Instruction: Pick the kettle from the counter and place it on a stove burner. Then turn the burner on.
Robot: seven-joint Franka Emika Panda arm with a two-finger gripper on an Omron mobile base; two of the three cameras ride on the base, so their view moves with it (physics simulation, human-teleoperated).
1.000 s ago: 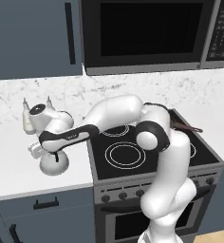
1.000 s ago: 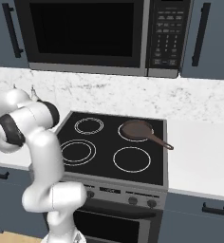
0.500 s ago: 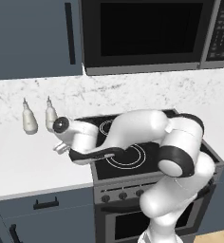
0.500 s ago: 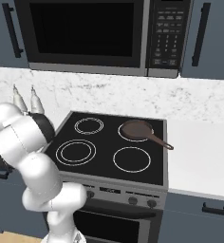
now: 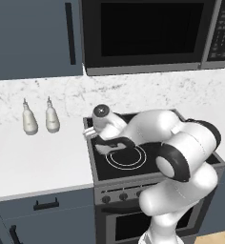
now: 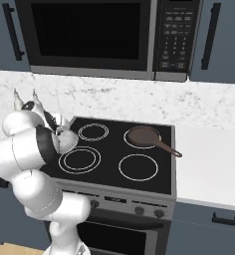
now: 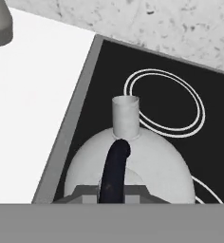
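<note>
The pale grey kettle (image 7: pixel 142 163) sits in my gripper (image 7: pixel 112 193), which is shut on its thin black handle (image 7: pixel 115 166), spout pointing away. It is over the black cooktop's left edge, beside the white counter (image 7: pixel 28 99). In the left base view the kettle (image 5: pixel 103 149) is just left of the large double-ring burner (image 5: pixel 127 157), under my gripper (image 5: pixel 105 138). From the right base view the kettle (image 6: pixel 68 139) peeks out behind my arm, above that burner (image 6: pixel 79 159). Whether it touches the glass I cannot tell.
Two cream bottles (image 5: pixel 38 116) stand on the counter (image 5: pixel 38 157) at the left. A brown frying pan (image 6: pixel 144 135) occupies the back right burner. The smaller double-ring circle (image 7: pixel 163 104) lies beyond the kettle. Knobs (image 5: pixel 124 195) line the stove front; a microwave (image 5: pixel 148 33) hangs above.
My arm has swung right, carrying the kettle from the counter near the bottles to above the cooktop's left edge.
</note>
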